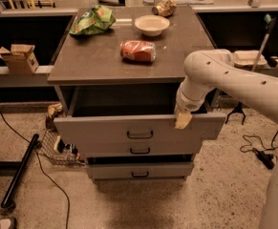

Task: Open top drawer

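"Where is the top drawer (95,128) sitting?"

"It's standing well out from under the tabletop (95,63), with its front jutting past the middle drawer (176,149) and the bottom drawer (114,171)."

"And the gripper (182,119)?"

"It's touching the front's upper edge, right of the handle (139,134), and the arm (234,80) is reaching in from the right. Gripping or loose, I can't tell."

"Anything on top?"

"A red can (137,51), a bowl (151,25) and a green bag (91,20) are lying there."

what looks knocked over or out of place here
The red drink can lies on its side on the grey cabinet top, not upright. The gripper sits at the front edge of the pulled-out wide grey top drawer, right of its handle.
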